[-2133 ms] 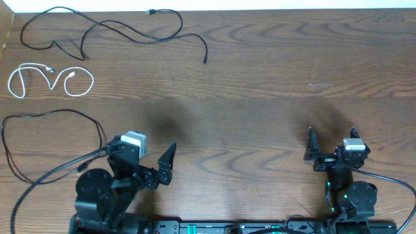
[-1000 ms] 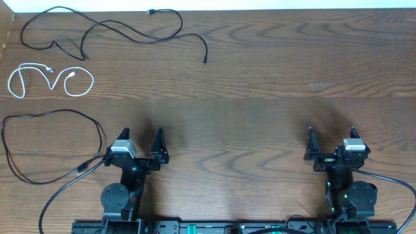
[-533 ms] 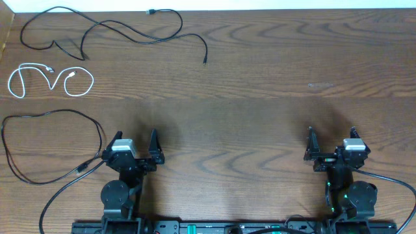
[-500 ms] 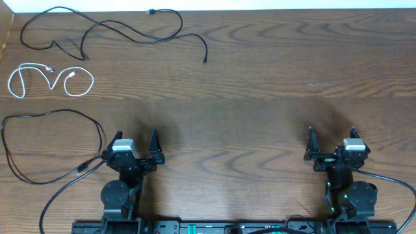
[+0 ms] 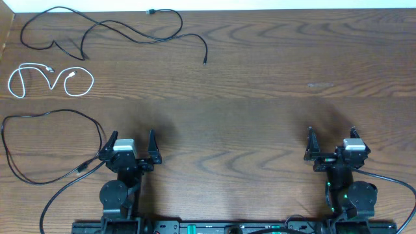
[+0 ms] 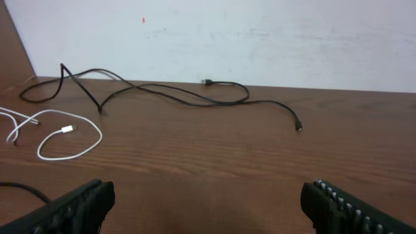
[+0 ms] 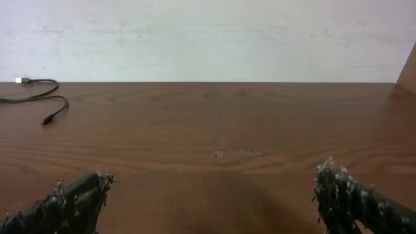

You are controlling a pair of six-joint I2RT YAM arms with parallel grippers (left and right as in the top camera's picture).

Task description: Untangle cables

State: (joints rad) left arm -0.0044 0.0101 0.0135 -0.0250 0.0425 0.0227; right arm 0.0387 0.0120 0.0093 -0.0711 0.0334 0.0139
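black cable [image 5: 180, 25] at far edge, white cable [image 5: 78, 70] and second black cable [image 5: 58, 113] are lying apart (left side); left gripper [image 5: 132, 136], right gripper [image 5: 331, 133] are idling, jaws gaping wide, empty.

A dark brown wooden worktop [image 5: 260, 84] with bold wavy grain runs back to a plain white wall [image 6: 273, 32] that carries faint smudges. A small pale scuff [image 5: 320, 84] marks the wood toward the right, and a brown side panel [image 6: 13, 45] rises at the far left corner. The light is soft and even, with dim shadows near the front.
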